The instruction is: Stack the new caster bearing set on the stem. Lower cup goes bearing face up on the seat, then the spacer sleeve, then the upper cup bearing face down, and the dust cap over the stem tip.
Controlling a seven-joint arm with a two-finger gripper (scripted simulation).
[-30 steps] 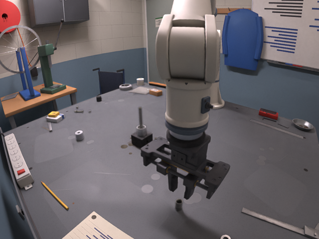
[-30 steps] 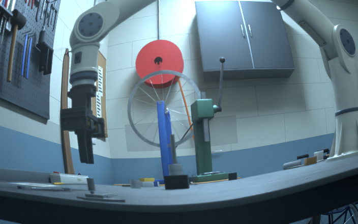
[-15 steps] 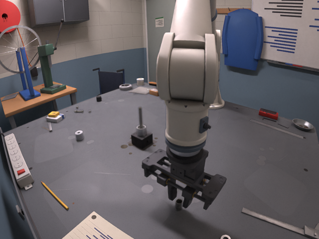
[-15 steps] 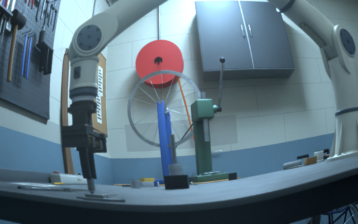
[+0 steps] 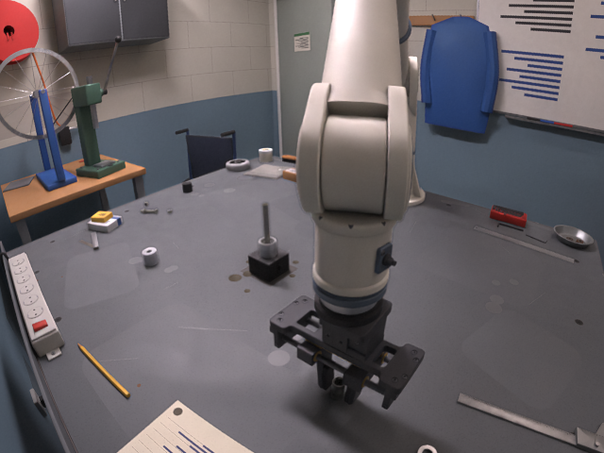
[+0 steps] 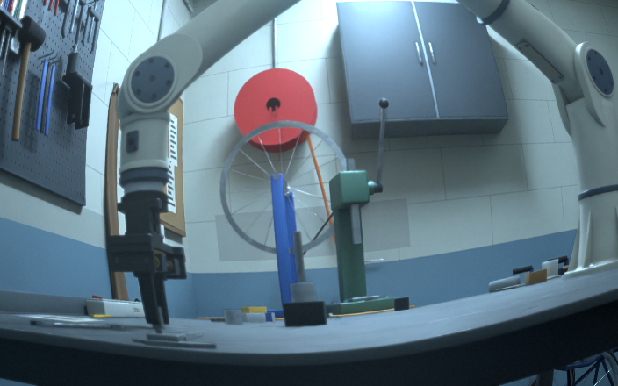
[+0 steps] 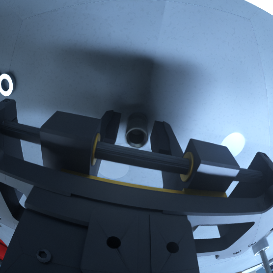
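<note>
The spacer sleeve (image 5: 336, 387) (image 7: 136, 133), a small dark tube standing upright on the near part of the table, is partly hidden between my fingers. My gripper (image 5: 337, 386) (image 6: 158, 321) (image 7: 135, 130) is lowered around it and open, holding nothing. The stem (image 5: 266, 222) (image 6: 298, 261) rises from a black block (image 5: 268, 264) at mid-table, with a grey cup (image 5: 267, 246) seated at its base. Another grey cup (image 5: 150, 256) sits on the table to the left of the block. A small black cap (image 5: 187, 187) stands farther back.
A power strip (image 5: 33, 306) lies along the left edge, with a pencil (image 5: 103, 370) and a paper sheet (image 5: 183, 434) near the front. A steel ruler (image 5: 517, 418) lies at the front right, and a white ring (image 5: 427, 448) (image 7: 6, 84) sits close by.
</note>
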